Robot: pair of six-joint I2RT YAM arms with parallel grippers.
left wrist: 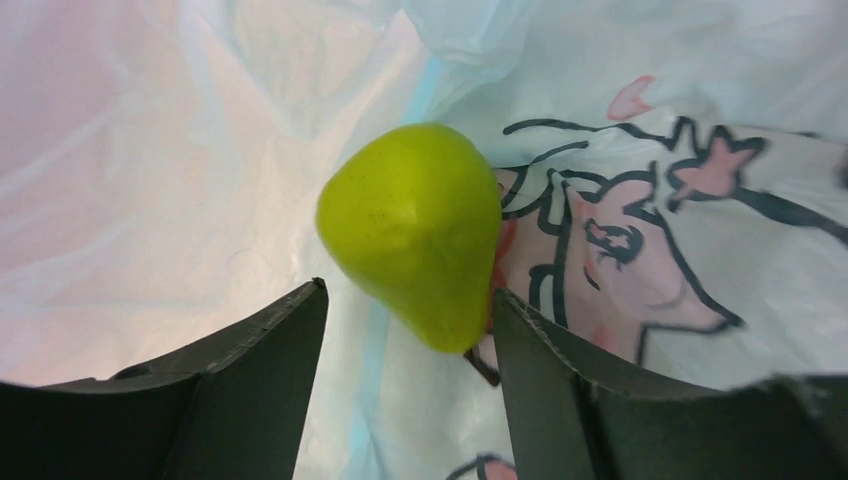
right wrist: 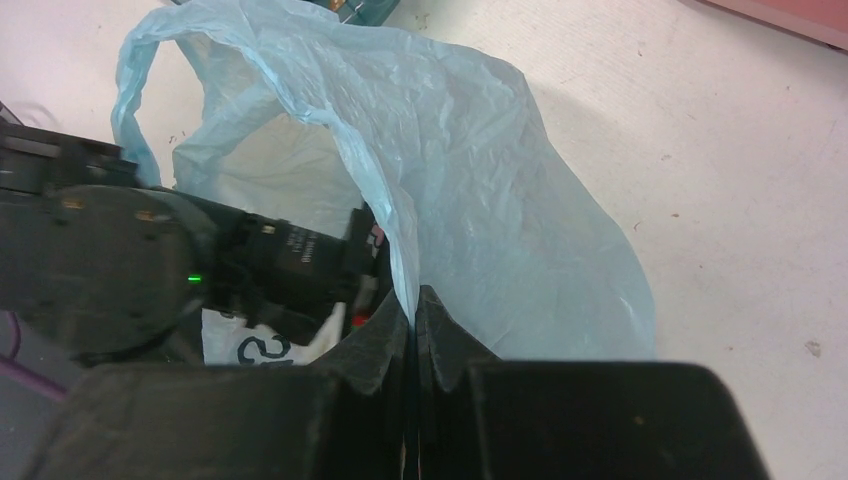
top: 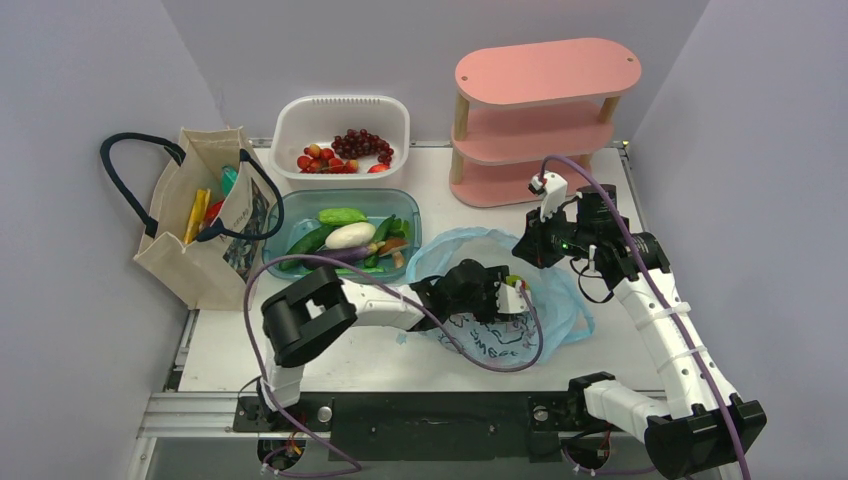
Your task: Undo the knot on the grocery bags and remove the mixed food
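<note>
The light blue plastic bag [top: 568,312] lies open at mid-table; no knot shows. My right gripper [right wrist: 413,300] is shut on the bag's rim [right wrist: 400,250] and holds it up; in the top view it [top: 522,248] is at the bag's far edge. My left gripper [left wrist: 408,298] is open inside the bag, and a green pear [left wrist: 415,225] lies with its narrow end between the fingertips, against the right finger [left wrist: 560,380]. In the top view the left gripper [top: 512,292] is in the bag's mouth. The beige canvas tote [top: 200,250] stands at the left with snack packets [top: 197,215] inside.
A white slotted basket [top: 340,108] with grapes and red fruit stands at the back. A clear teal tub [top: 272,240] of vegetables sits before it. A pink three-tier shelf [top: 540,75] stands at the back right. Purple cables loop over both arms.
</note>
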